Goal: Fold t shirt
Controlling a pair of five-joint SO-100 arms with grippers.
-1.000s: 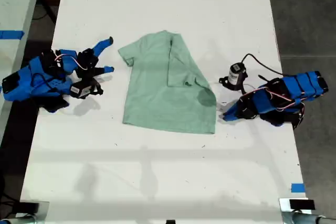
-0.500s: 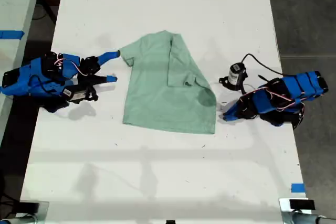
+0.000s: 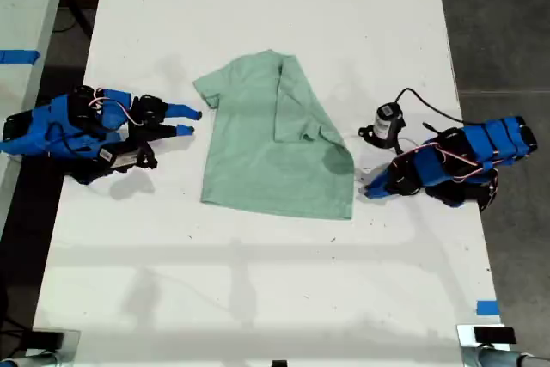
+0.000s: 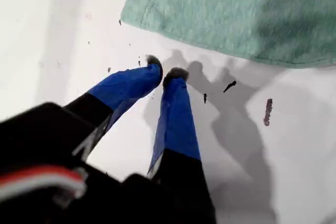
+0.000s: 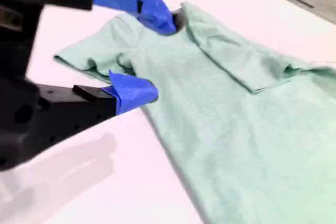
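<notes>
On the desk, exterior view: t shirt flat at centre, one sleeve folded inward; no containers. First wrist view: my first claw clenched, empty, just short of the hem, likely parked. Second wrist view: my second claw released, facing the unfolded sleeve, seemingly aligned to pinch it.

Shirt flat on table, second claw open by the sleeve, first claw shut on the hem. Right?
Not quite. My first claw grips nothing: the first wrist view shows its tips together over bare table, short of the shirt hem. The rest holds: my second claw is open by the sleeve.
</notes>
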